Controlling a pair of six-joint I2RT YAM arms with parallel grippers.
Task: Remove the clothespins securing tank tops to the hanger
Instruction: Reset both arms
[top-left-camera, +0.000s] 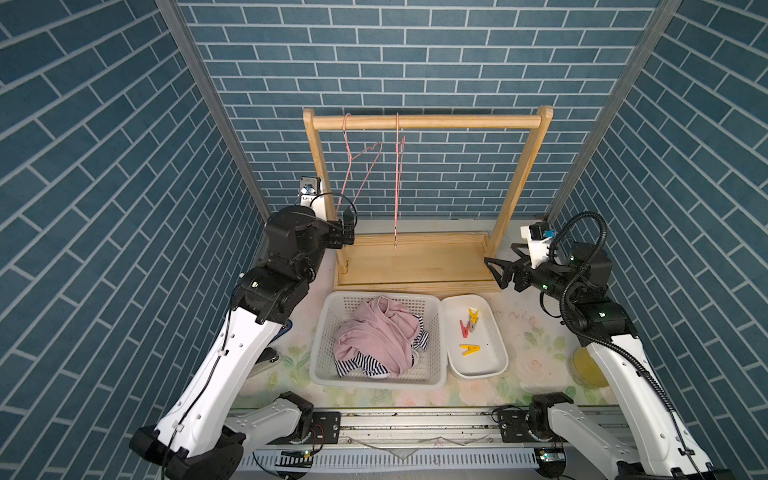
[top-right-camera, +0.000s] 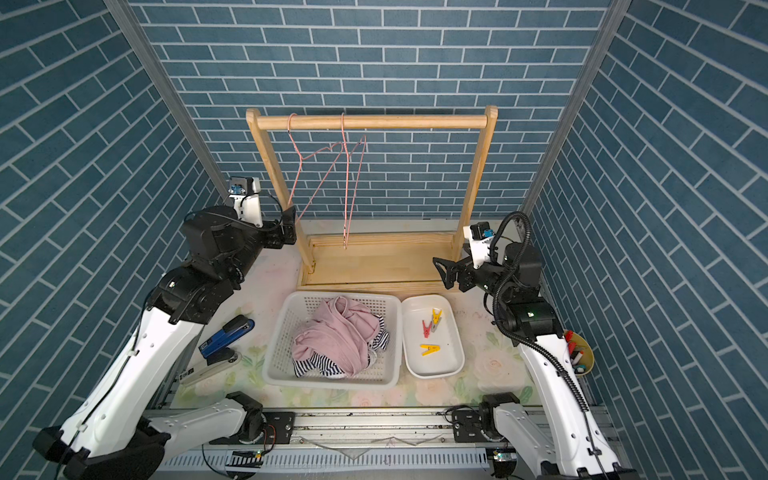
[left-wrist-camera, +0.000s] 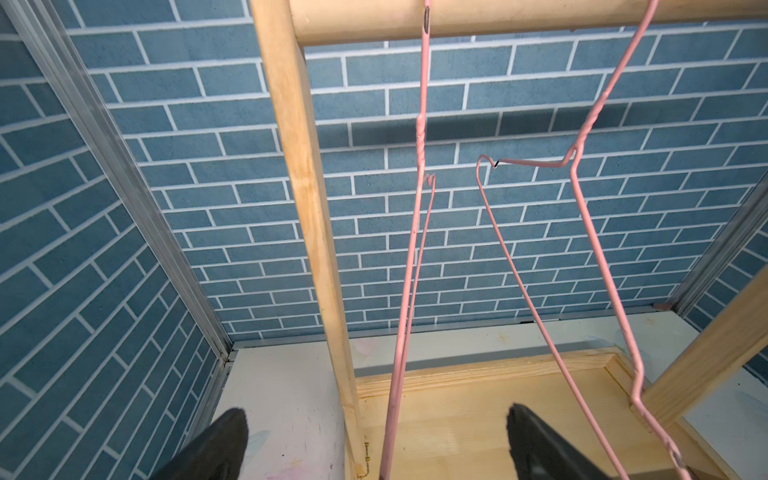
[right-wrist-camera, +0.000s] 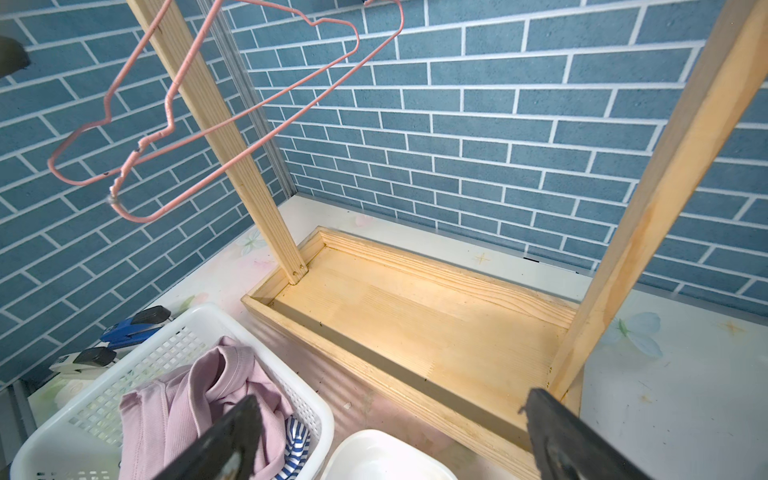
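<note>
Two bare pink wire hangers hang on the wooden rail. The pink tank top lies crumpled over the striped one in the white basket. A yellow clothespin, a red one, a grey one and a second yellow one lie in the white tray. My left gripper stands open by the rack's left post, with a hanger wire passing between its fingers untouched. My right gripper is open and empty near the rack's right post.
The wooden rack's base box fills the back of the table. A blue stapler and a white one lie left of the basket. A yellow bowl of small items sits at the right edge.
</note>
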